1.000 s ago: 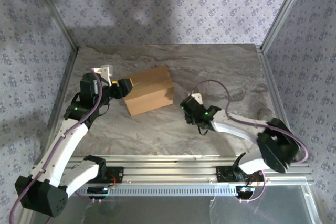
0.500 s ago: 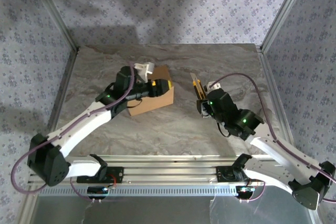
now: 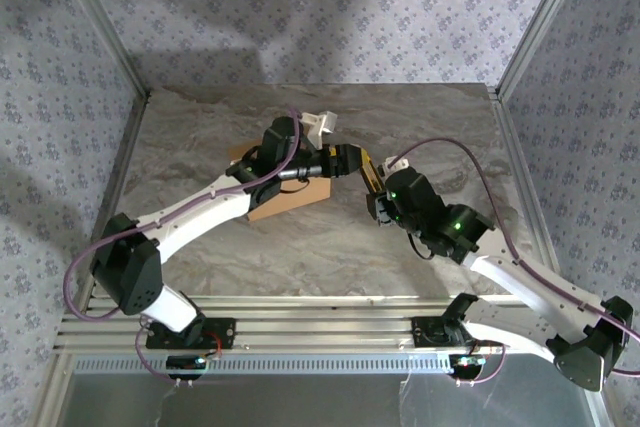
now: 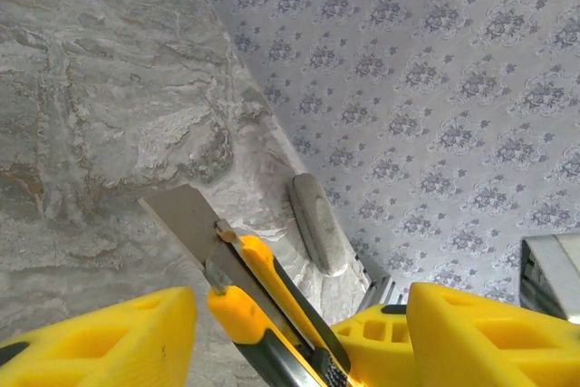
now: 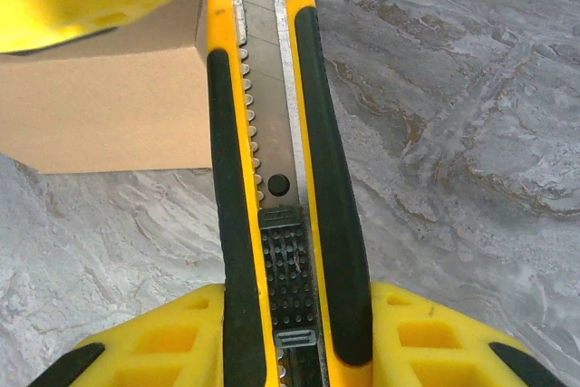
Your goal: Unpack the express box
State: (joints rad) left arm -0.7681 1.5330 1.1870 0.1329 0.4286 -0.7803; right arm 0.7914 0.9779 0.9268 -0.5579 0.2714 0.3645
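Here the express box point(image 3: 292, 199) sits left of the table's point(image 3: 450, 127) centre, its long axis running roughly left to right, with the left arm stretched over it. Just to its right, the right gripper point(image 3: 378, 195) clamps the utility knife point(image 3: 372, 169), blade out toward the far edge. The left gripper point(image 3: 345, 161) brackets the tip, jaws parted. Bare tabletop lies nearer and rightward.

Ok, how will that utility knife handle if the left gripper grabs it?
The utility knife looks rigid; its black side strips should resist slipping. Its exposed blade looks thin, so probably slick and slightly flexible if pinched.
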